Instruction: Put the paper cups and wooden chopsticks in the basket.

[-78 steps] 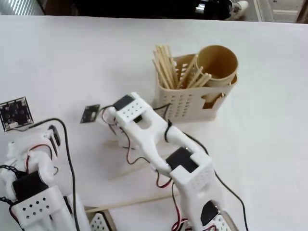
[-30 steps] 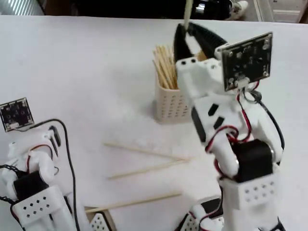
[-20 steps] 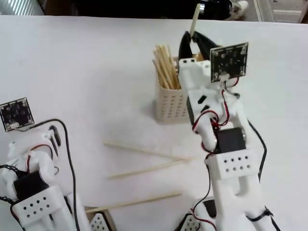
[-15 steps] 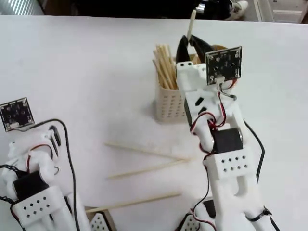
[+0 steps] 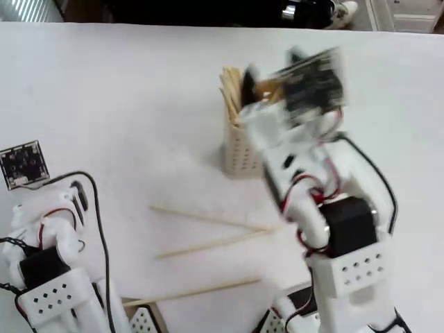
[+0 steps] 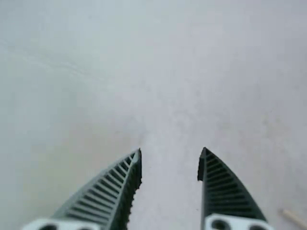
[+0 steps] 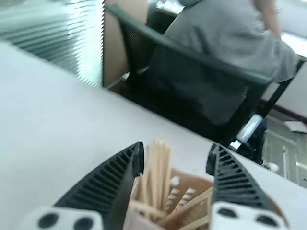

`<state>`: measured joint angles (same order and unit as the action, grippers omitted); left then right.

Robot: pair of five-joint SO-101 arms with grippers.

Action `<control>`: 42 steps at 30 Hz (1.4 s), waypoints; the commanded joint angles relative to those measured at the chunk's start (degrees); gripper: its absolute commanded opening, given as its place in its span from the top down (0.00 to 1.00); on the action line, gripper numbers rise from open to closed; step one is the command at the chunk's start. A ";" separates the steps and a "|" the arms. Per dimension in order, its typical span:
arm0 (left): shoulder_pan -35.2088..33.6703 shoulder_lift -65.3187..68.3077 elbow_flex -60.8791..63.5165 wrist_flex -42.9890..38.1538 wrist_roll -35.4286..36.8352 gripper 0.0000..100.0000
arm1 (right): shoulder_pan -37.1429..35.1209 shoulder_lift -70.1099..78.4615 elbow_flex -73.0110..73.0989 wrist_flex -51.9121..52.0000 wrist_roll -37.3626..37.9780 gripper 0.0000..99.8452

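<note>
The task looks largely done on the chopstick side but not finished. The basket (image 5: 239,156) stands upright on the tabletop (image 5: 104,90) with a bundle of chopsticks (image 5: 232,94) already standing in its near-left end. Three loose chopsticks (image 5: 207,244) are left to collect, lying flat on the tabletop between the basket and the arms' bases, two of them meeting at one end and the third apart, nearer the bases. The right gripper (image 7: 176,146) is above the basket, its jaws apart and holding nothing, with the bundle's tips showing between them in its wrist view. The right arm (image 5: 333,229) covers the other end of the basket in the high view, so whether the paper cups are inside cannot be told. The left gripper (image 6: 171,151) sits low over bare tabletop at the near-left side, its jaws also apart and empty, with the end of one chopstick (image 6: 291,216) just off to one side. What remains, by this reading, is at least the three loose chopsticks.
</note>
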<state>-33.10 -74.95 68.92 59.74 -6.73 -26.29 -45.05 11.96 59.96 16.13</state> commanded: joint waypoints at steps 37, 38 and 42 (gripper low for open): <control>-0.22 -1.10 -0.44 -1.32 0.70 0.80 | -15.60 57.89 10.37 2.07 20.31 0.79; -0.22 -1.10 -0.44 -1.32 0.70 0.80 | -15.69 59.12 10.29 2.07 20.31 0.79; -0.22 -1.10 -0.44 -1.32 0.70 0.80 | -16.57 62.46 9.41 3.47 20.31 0.87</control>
<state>-33.10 -74.95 68.92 59.74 -6.73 -41.67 14.90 23.74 62.86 35.91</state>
